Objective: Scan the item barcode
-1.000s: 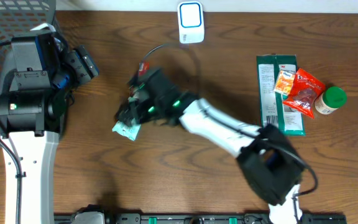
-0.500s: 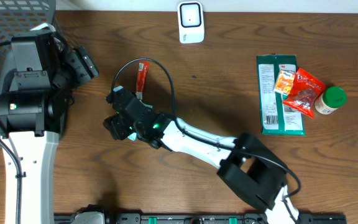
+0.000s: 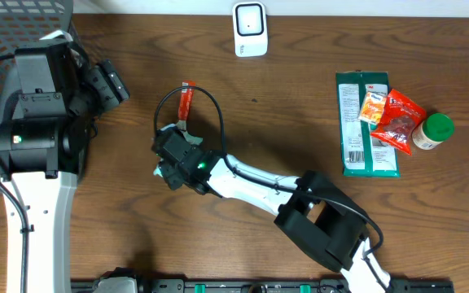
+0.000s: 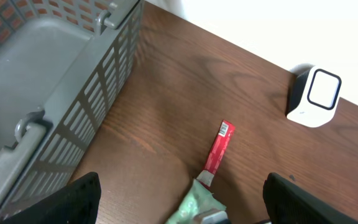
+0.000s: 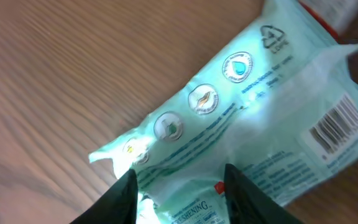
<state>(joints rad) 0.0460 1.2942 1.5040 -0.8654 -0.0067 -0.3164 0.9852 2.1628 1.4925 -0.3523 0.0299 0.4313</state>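
R arm (image 3: 255, 181) reached across the table (image 3: 300, 81) to its left-centre, w/ the R gripper (image 5: 182, 199) down on a pale green packet (image 5: 229, 124). In the wrist view its two fingers (image 5: 126, 196) straddled the packet's near edge, w/ crinkled plastic btwn them. Couldn't tell whether they were really pinching it or just set either side. The packet lay flat on the wood, printed side up. Its barcode (image 5: 335, 127) faced up near the right end in that view, w/ a row of round icons and a recycling mark along the upper part. From overhead the packet was mostly hidden under the gripper, w/ only a bit of green showing.

A red stick sachet (image 3: 186, 102) lay just beyond the packet, its near end at the packet's edge, and a black cable (image 3: 218, 114) from the arm looped over that spot. The white scanner (image 3: 249, 30) stood at the far edge of the table, well apart from the packet.

L arm (image 3: 39, 195) sat at the left edge beside the grey basket (image 3: 6, 24). The L gripper (image 3: 114, 84) had its fingers spread wide — nothing btwn them.

Over on the right lay a long green pouch (image 3: 352, 150), w/ an orange sachet (image 3: 372, 106) and a red bag (image 3: 399, 122) on top of it, and a green-capped bottle (image 3: 434, 130) against the red bag.
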